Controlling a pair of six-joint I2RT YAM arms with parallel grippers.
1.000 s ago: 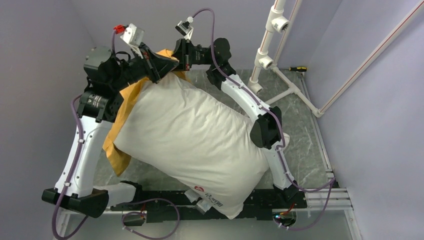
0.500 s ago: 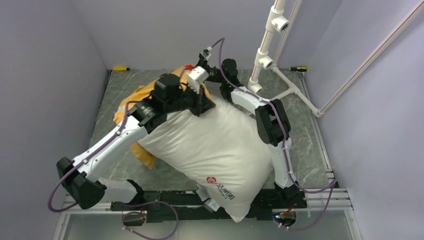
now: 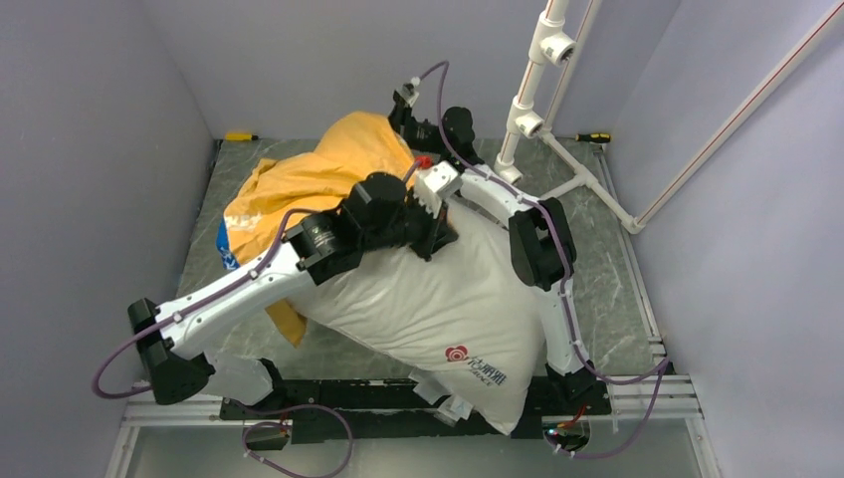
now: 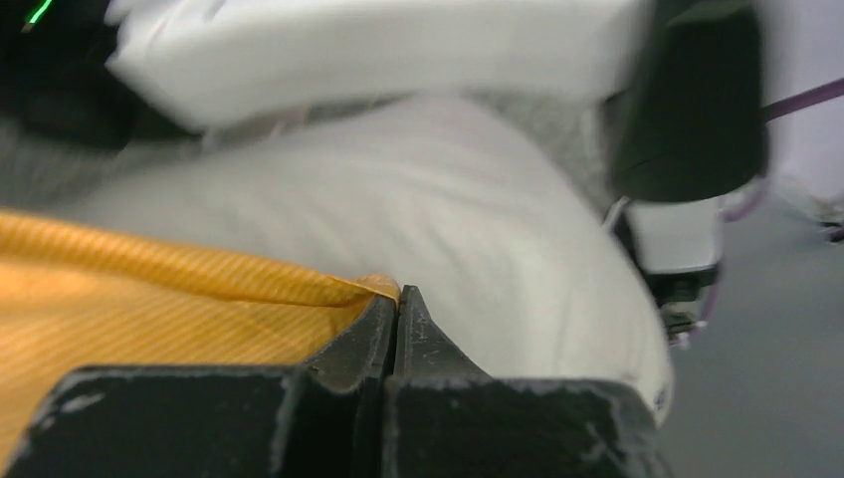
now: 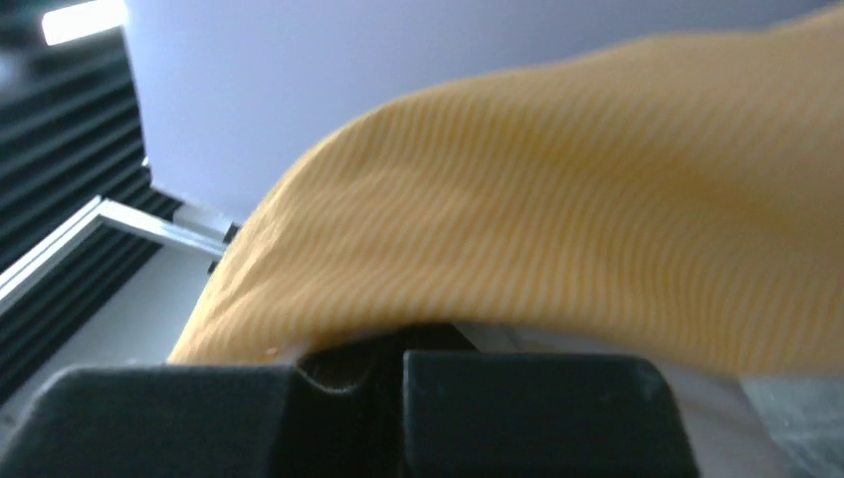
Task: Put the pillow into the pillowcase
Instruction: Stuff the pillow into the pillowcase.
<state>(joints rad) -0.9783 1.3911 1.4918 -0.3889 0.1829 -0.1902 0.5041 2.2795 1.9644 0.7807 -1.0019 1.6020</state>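
Over the pillow (image 3: 428,299), left end effector (image 4: 396,299) clamped on pillowcase (image 4: 149,329) edge, right end effector (image 5: 398,363) pinching it too

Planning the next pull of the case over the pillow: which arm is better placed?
Probably left. The left gripper pinches the pillowcase hem atop the pillow, nearest its uncovered part; the right gripper holds fabric at the far end.

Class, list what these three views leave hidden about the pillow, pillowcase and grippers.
Top view: the pillow's far end, covered by the pillowcase and left arm.
Right wrist view: the right gripper's fingertips, draped by the pillowcase; grip unclear.
Left wrist view: arm parts beyond the left gripper, blurred.
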